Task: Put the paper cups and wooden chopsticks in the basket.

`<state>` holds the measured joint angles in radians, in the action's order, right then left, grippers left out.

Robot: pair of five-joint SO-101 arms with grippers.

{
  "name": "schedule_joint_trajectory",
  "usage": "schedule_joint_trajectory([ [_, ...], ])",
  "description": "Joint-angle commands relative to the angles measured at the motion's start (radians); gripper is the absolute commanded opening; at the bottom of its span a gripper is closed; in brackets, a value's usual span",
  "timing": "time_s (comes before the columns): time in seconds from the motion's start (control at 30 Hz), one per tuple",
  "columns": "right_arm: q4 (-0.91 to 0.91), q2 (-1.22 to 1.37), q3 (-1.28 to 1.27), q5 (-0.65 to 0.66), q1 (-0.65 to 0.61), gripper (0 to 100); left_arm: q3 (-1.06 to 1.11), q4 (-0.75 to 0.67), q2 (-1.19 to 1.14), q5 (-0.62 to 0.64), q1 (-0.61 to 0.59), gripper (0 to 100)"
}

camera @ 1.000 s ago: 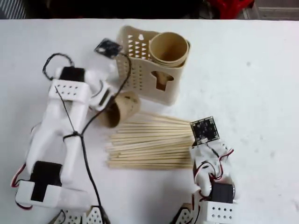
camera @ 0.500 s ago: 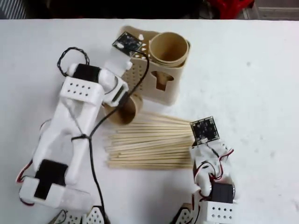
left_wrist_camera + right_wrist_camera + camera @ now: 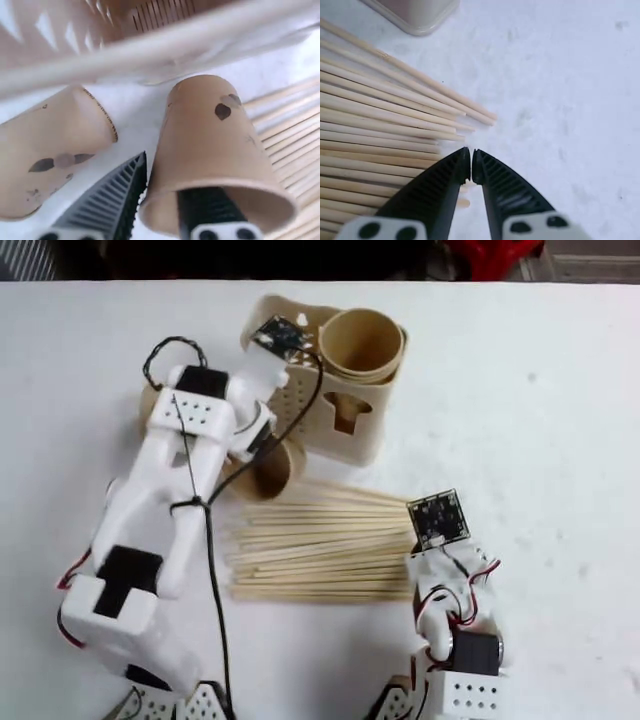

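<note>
Movement recorded in left arm: within the last second it has swung up toward the basket; the paper cup has shifted only slightly with it. Left claw is clamped on that cup's wall, one finger inside the mouth, one outside; basket wall stands just beyond its tips; second cup lies on the worktop close beside it.

Judgement: transfer begun, drop outstanding; stacked cups already sit in the basket.

Right claw unmoved, fingers together on nothing; chopsticks lie just ahead of it, untouched.

Writing: none legible; cups show only dark blotches.
</note>
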<state>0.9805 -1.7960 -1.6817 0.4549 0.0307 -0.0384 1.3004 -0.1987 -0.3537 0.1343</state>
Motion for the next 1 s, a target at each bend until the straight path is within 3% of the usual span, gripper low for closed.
schedule_joint_trajectory([
  [0.0,0.007,-0.005,-0.008,0.005,0.005,2.0,-0.087,0.078,0.005,0.012,-0.013,3],
  [0.37,0.007,-0.005,-0.008,0.005,0.007,2.0,-0.321,0.319,0.007,0.009,-0.013,2],
  [0.53,0.007,-0.005,-0.008,0.005,0.007,2.0,-0.586,0.491,0.033,0.006,-0.048,2],
  [0.77,0.007,-0.005,-0.008,0.005,0.007,2.0,-0.664,0.491,0.283,0.011,-0.067,2],
  [0.97,0.007,-0.005,-0.008,0.006,0.005,2.0,-0.664,0.459,0.479,0.015,0.061,2],
])
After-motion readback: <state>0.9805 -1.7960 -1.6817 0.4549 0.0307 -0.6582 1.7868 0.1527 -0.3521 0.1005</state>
